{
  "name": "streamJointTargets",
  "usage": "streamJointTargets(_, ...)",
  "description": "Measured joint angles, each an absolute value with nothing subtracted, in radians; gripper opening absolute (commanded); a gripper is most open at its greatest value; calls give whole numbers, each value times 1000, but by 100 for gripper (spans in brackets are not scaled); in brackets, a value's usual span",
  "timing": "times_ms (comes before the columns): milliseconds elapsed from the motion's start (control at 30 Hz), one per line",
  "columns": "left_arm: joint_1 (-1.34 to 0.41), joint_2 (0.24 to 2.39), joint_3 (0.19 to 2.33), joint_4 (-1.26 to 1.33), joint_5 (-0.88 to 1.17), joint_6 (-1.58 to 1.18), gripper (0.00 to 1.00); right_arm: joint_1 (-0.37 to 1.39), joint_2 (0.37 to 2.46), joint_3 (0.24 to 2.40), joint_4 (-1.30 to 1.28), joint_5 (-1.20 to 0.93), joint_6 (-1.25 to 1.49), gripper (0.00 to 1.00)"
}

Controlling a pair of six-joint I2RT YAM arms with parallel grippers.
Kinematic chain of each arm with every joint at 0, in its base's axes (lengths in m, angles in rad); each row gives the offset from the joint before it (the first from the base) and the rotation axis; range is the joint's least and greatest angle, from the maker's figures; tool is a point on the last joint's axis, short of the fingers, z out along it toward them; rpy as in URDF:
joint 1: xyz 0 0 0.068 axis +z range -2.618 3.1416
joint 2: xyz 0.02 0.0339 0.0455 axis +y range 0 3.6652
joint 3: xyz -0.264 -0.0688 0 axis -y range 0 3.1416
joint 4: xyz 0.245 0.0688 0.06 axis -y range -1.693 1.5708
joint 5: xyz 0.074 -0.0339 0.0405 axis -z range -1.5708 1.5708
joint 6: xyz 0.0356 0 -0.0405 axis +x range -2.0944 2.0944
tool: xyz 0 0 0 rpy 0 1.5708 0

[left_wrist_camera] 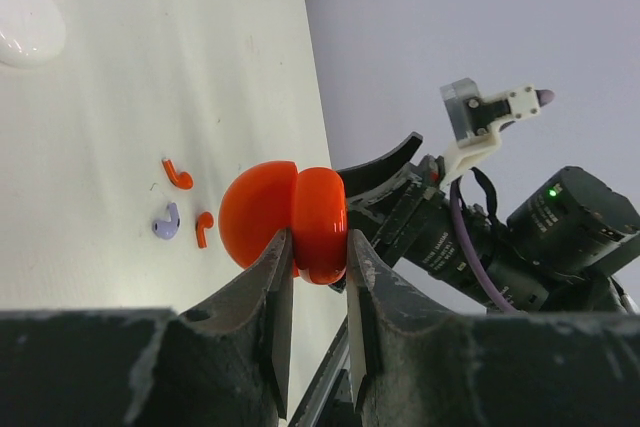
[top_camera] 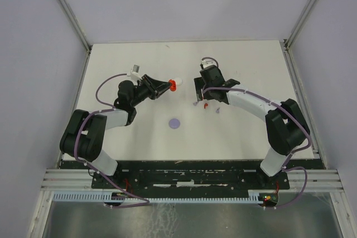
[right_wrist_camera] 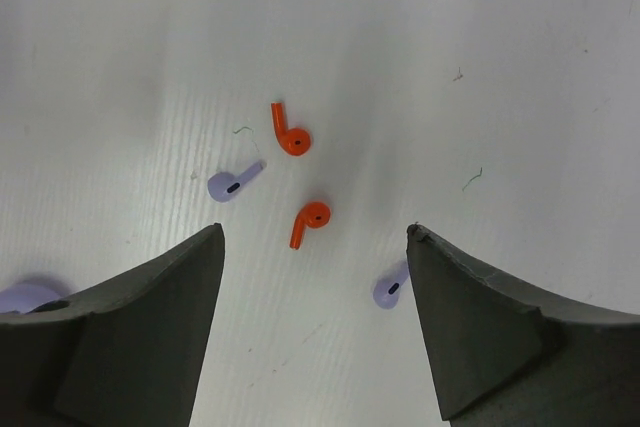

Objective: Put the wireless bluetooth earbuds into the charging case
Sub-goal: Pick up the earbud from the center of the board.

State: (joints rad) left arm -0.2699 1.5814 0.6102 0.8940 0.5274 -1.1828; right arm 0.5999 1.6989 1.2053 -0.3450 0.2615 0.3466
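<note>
Wireless bluetooth earbuds (top_camera: 206, 106), tiny stemmed bits in red and pale purple, lie loose on the white table (top_camera: 251, 137) right of centre in the overhead view, beneath your right gripper (top_camera: 207, 96). To their left, your left gripper (top_camera: 169, 86) holds a round red plastic charging case (top_camera: 173, 85). A flat pale purple disc (top_camera: 175, 122) lies nearer.

From your left wrist, both fingers (left_wrist_camera: 275, 287) are clamped on the charging case (left_wrist_camera: 285, 212). A glossy white disc (left_wrist_camera: 25, 19) sits far left.

From your right wrist, the fingers (right_wrist_camera: 130, 337) stand wide apart, gripping nothing. Two red earbuds (right_wrist_camera: 290, 133) and two purple earbuds (right_wrist_camera: 232, 185) lie on the table between them.
</note>
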Motion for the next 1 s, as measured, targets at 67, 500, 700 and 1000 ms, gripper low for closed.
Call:
streamJointTargets(67, -270, 1581, 609, 896, 529, -1183, 3, 598, 1724, 1216, -366, 272, 356, 78)
streamJointTargets(500, -270, 1579, 600, 905, 533, -1183, 3, 568, 1805, 1283, -438, 268, 423, 62)
streamJointTargets(700, -270, 1579, 599, 919, 534, -1185, 3, 565, 1861, 1301, -452, 239, 439, 60)
streamJointTargets(1000, -270, 1579, 599, 943, 542, -1192, 3, 565, 1901, 1303, -474, 203, 451, 55)
